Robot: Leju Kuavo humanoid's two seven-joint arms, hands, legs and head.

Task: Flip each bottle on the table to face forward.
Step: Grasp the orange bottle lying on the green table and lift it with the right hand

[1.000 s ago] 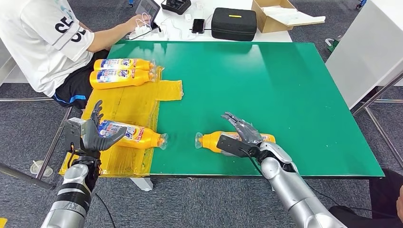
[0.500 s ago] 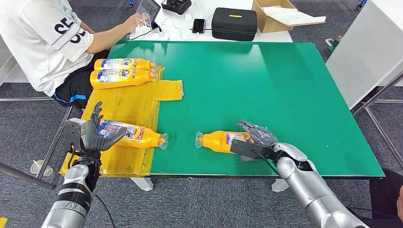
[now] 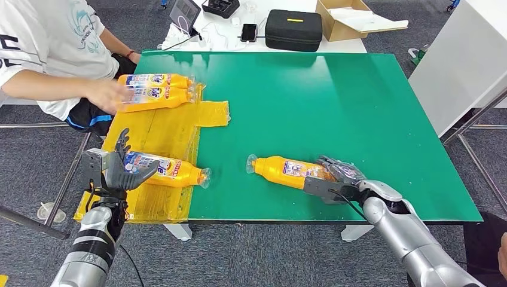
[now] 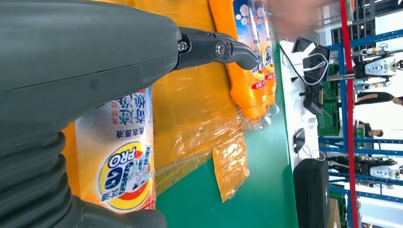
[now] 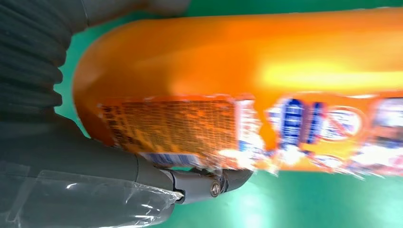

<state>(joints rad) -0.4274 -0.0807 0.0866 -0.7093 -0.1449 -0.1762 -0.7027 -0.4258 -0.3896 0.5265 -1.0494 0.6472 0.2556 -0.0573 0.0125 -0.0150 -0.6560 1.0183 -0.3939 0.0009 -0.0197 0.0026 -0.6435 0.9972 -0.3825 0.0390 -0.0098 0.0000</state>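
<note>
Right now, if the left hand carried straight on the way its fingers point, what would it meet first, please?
The left hand already rests around the base of the near orange bottle. Its fingers point up the yellow sheet, so past that bottle it would probably first meet the two bottles by the person's hand.

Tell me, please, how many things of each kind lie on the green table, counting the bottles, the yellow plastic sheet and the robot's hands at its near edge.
Orange bottles: 4 –
Yellow plastic sheet: 1
Robot hands: 2 – left hand, right hand
Total: 7
</note>
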